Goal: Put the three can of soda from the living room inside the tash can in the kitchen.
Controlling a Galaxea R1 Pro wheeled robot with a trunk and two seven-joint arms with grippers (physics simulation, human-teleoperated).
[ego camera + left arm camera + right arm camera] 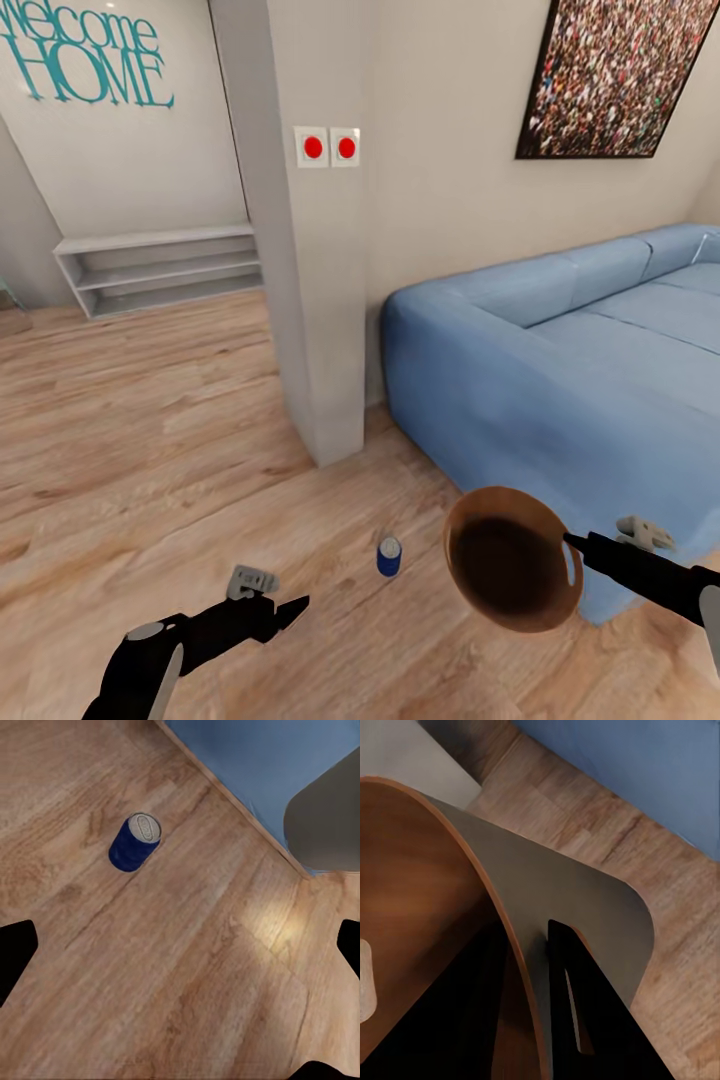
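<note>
Pickup stage, I judge — blue can (389,556) stands upright on the floor, lower centre; left gripper (296,608) hangs spread and empty nearby, needing a descent around it; right gripper (536,967) clamps the bin (513,558) rim

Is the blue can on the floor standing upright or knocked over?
Upright. The blue can stands on the wood floor with its silver top facing up, seen clearly from the left wrist view.
</note>
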